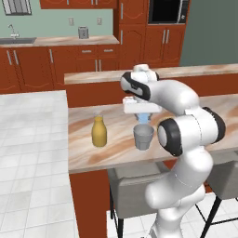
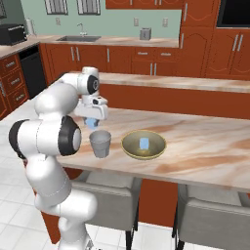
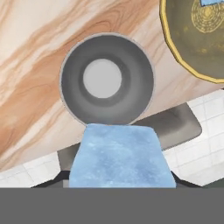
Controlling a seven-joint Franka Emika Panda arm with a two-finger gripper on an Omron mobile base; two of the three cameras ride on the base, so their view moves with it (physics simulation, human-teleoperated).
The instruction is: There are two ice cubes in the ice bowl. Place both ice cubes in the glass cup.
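Note:
My gripper (image 2: 92,122) hangs just above the glass cup (image 2: 100,143), shut on one pale blue ice cube (image 2: 92,122). From the left base view the same ice cube (image 1: 144,118) sits under the gripper (image 1: 144,118), directly over the grey cup (image 1: 143,136). Looking down in the hand view, the held ice cube (image 3: 120,157) fills the lower middle and the cup's open mouth (image 3: 107,79) lies right beyond it, empty. The second ice cube (image 2: 144,143) rests in the yellowish-olive ice bowl (image 2: 132,149), to the right of the cup. The bowl's rim (image 3: 175,52) shows at the hand view's top right.
A yellow bottle (image 1: 98,132) with a narrow neck stands on the marble counter (image 1: 83,158) left of the cup. Grey chairs (image 2: 110,195) are tucked under the counter's near edge. A raised bar ledge (image 2: 195,83) runs behind the counter.

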